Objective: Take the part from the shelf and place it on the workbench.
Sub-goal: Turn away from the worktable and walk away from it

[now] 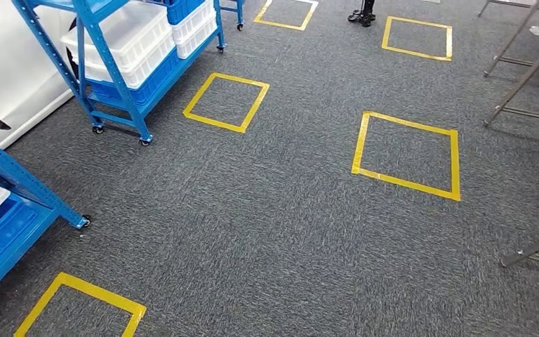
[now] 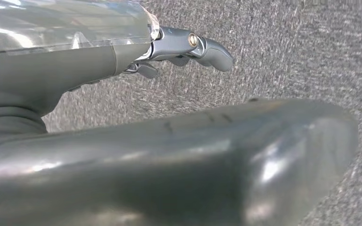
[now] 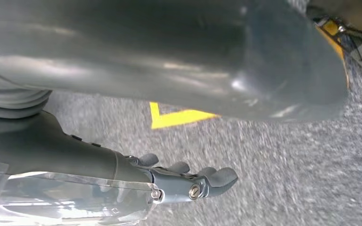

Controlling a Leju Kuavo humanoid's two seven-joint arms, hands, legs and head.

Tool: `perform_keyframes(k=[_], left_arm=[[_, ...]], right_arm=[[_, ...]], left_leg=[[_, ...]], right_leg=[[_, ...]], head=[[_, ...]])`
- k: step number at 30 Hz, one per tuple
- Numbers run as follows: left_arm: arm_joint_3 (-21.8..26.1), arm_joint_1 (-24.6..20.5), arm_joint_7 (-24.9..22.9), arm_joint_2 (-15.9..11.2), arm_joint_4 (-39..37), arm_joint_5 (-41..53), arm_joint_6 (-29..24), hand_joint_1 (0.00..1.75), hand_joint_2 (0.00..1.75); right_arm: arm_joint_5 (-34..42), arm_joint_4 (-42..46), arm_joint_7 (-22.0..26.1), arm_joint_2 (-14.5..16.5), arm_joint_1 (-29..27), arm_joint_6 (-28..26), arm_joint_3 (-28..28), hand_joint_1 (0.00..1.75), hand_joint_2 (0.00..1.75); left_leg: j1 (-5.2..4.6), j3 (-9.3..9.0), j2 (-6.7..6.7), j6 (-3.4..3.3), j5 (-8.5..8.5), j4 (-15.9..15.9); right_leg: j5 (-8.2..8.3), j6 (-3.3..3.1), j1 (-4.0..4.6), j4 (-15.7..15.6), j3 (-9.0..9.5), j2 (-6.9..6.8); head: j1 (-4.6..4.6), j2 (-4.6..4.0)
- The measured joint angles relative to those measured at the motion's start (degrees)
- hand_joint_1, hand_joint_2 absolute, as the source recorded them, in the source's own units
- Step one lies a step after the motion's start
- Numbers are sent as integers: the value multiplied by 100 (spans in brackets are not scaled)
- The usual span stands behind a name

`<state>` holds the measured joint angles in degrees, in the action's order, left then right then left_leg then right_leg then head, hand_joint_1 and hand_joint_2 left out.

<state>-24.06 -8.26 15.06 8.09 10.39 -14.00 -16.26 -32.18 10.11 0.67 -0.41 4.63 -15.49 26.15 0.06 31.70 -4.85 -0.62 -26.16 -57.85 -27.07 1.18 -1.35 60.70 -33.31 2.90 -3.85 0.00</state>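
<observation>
The grey speckled carpet floor (image 1: 295,232) takes up most of the room ahead of the robot, marked out with yellow tape squares (image 1: 407,154), and neither hand has anything under its fingers but that carpet. Off beyond the left hand's side stands the tall blue metal shelf on castors (image 1: 123,84), loaded with white plastic crates (image 1: 130,42) over blue ones, and a second blue rack (image 1: 14,203) sits nearer at the edge. Thin grey metal legs (image 1: 526,77), perhaps of the workbench, show well away on the right hand's side. The left hand (image 2: 184,47) hangs by the robot's body with its fingers (image 2: 214,54) loosely extended and slightly curved, grasping nothing. The right hand (image 3: 188,181) hangs likewise, fingers (image 3: 221,178) released and empty, a corner of yellow tape lying on the floor just past them. The part itself cannot be made out; I would guess it sits in one of the crates on the shelf, well apart from either set of fingers. By that reckoning the job is hardly begun: reaching the shelf, picking the part and carrying it to the bench are all left.
</observation>
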Motion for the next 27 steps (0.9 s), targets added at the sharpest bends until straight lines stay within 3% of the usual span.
perform_keyframes(k=[1,3,5,6,8,9,10,11,12,13,15,16,18,19,21,23,24,25,26,27], left_arm=[[3,-8,3,1,1,-11,6,0,0],[15,-14,7,0,2,-32,19,0,0],[24,-18,8,-2,2,-40,31,0,0],[26,-30,10,-2,2,-44,38,0,0],[29,-60,22,-2,2,-63,49,0,0],[32,-67,30,-2,2,-75,51,0,0],[37,-64,38,-2,2,-87,52,0,0],[46,-56,45,-3,2,-93,52,0,0],[58,-49,51,-3,2,-97,52,0,0],[74,-48,56,-4,2,-99,52,0,0],[104,-68,61,-4,2,-99,55,0,0],[114,-78,61,-4,2,-97,60,0,0],[123,-80,55,-10,2,-95,72,0,0],[126,-74,48,-11,2,-93,77,0,0],[128,-78,29,-10,2,-87,82,0,0],[129,-94,16,-3,2,-78,90,0,0],[129,-97,13,0,2,-72,93,0,0],[129,-95,11,1,2,-63,96,0,0],[129,-91,10,1,2,-55,96,0,0],[129,-90,9,1,2,-46,96,0,0]], right_arm=[[-10,-2,-6,-14,19,26,-1,0,0],[-31,-3,-26,-29,63,65,-1,0,0],[-52,-2,-47,-36,88,85,-1,0,0],[-63,-1,-56,-42,90,90,-1,0,0],[-80,-2,-64,-59,88,95,-1,0,0],[-90,-3,-67,-65,88,101,-1,0,0],[-101,-3,-67,-68,92,109,-1,0,0],[-115,-2,-67,-71,101,120,-1,0,0],[-130,-2,-67,-71,114,128,-1,0,0],[-140,-1,-67,-70,126,134,-1,0,0],[-151,-1,-67,-69,143,137,-1,0,0],[-152,-1,-67,-68,152,137,-1,0,0],[-153,3,-67,-66,176,137,-1,0,0],[-154,8,-67,-66,190,137,-1,0,0],[-156,15,-69,-67,198,145,-1,0,0],[-156,16,-74,-68,183,171,-1,0,0],[-154,16,-77,-68,171,181,-1,0,0],[-149,16,-79,-68,162,183,-1,0,0],[-143,16,-80,-68,151,176,-1,0,0],[-136,16,-80,-69,143,166,-1,0,0]], left_leg=[[-1,25,-45,38,-5,-14],[8,63,-133,117,4,-6],[11,126,-32,173,-87,-133],[12,223,87,193,-225,-356],[17,571,331,223,-620,-1102],[24,740,380,235,-762,-1457],[27,834,405,241,-802,-1654],[28,812,423,239,-724,-1617],[26,674,459,227,-551,-1348],[19,452,549,202,-342,-928],[-28,88,764,127,-93,-209],[-50,15,822,93,-59,-45],[-66,24,744,35,-50,9],[-52,11,692,7,-26,37],[-13,-23,588,-60,33,102],[2,-31,483,-91,57,119],[0,-28,423,-95,58,117],[-2,-30,355,-95,57,115],[-1,-35,283,-92,55,108],[2,-40,208,-83,50,97]], right_leg=[[20,-11,5,-116,38,60],[22,-66,18,-143,38,-2],[45,-143,7,-186,55,-115],[51,-179,2,-206,61,-182],[43,-224,33,-211,61,-326],[38,-234,47,-210,59,-401],[33,-238,57,-209,59,-471],[28,-238,63,-208,62,-533],[22,-233,67,-208,71,-594],[13,-223,70,-208,88,-652],[-12,-181,91,-202,122,-755],[-22,-153,99,-200,134,-800],[-26,-96,103,-213,158,-890],[-41,-63,95,-202,169,-876],[-222,-11,80,31,84,-663],[-591,10,59,697,-228,-397],[-738,17,54,1068,-409,-346],[-786,23,50,1313,-540,-328],[-716,28,47,1351,-578,-320],[-540,29,41,1162,-508,-301]], head=[[-1,0],[-1,0],[-1,0],[-1,0],[-2,0],[-2,0],[-2,0],[-2,0],[-2,0],[-2,0],[-2,0],[-2,0],[-2,0],[-1,0],[-1,0],[0,0],[1,0],[1,0],[1,0],[1,0]])
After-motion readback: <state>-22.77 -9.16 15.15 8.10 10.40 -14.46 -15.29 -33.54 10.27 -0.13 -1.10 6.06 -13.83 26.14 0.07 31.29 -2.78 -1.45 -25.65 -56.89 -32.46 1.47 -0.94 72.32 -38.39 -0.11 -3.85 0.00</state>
